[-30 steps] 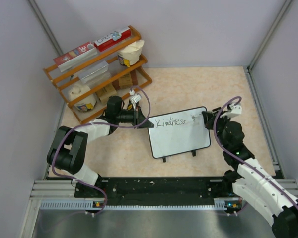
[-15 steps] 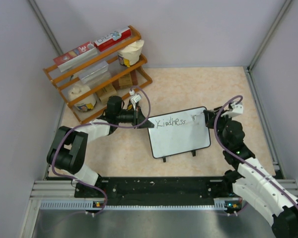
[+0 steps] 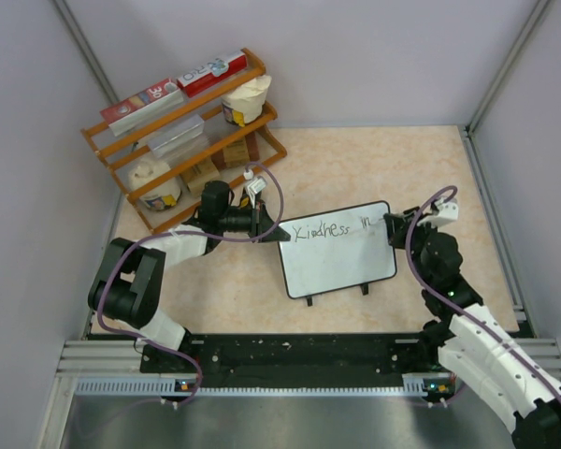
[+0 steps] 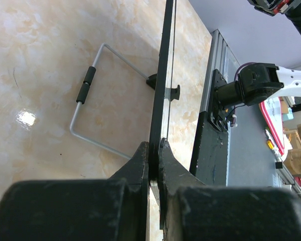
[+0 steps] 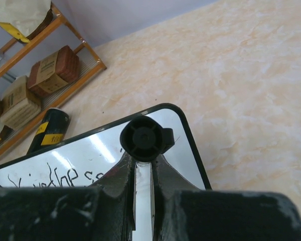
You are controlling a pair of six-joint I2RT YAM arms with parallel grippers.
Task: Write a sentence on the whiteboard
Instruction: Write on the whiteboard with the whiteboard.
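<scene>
The whiteboard sits on the counter, nearer the right edge. The left hand clamps its rim, and the right hand grips a marker at its corner. For the sentence — light strokes, next word on a fresh line.

From above and behind the base rail we look down on the whole table. Our left wrist view skims close along the edge of the whiteboard toward that rail; our right wrist view crosses its corner toward the shelf.
</scene>
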